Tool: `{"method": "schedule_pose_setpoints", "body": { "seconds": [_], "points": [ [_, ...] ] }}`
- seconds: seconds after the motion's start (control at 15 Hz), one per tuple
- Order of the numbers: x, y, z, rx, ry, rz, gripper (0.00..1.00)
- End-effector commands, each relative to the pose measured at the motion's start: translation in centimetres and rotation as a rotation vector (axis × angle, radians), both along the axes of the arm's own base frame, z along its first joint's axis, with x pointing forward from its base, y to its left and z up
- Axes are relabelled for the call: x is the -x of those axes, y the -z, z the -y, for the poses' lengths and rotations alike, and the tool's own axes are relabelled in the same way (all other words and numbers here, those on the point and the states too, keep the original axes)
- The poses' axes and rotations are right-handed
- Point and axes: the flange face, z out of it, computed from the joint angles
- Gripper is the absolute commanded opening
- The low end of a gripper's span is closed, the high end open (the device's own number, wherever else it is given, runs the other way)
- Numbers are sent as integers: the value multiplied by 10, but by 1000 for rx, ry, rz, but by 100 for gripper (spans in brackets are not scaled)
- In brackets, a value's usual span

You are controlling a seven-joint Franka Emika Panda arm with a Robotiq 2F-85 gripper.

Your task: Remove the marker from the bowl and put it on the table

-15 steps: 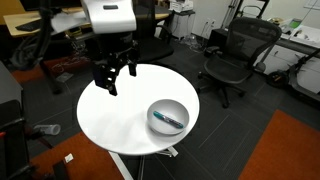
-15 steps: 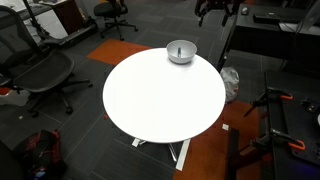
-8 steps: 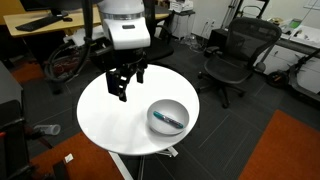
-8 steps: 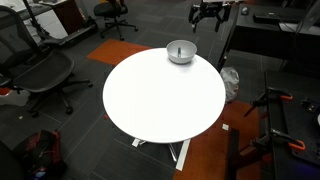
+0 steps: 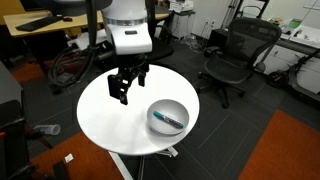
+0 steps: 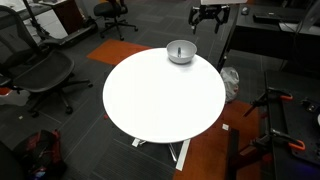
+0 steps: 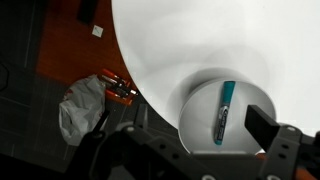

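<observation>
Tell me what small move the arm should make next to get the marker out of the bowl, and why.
Probably shift the gripper sideways until it hangs directly over the marker. The gripper hovers open and empty above the white table, beside the bowl rather than over it, and the marker lies untouched inside the bowl, so a descent from here would miss it.
</observation>
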Motion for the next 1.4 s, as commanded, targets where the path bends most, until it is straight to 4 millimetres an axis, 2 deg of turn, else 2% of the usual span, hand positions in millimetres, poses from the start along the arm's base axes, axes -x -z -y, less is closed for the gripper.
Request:
{"method": "schedule_pose_setpoints", "body": {
  "seconds": [0.0, 1.0, 1.33],
  "points": [
    [-15, 13, 7, 23, 63, 22, 100],
    [-76, 68, 33, 77, 74, 78, 100],
    [-97, 95, 35, 63, 55, 68, 100]
  ]
}}
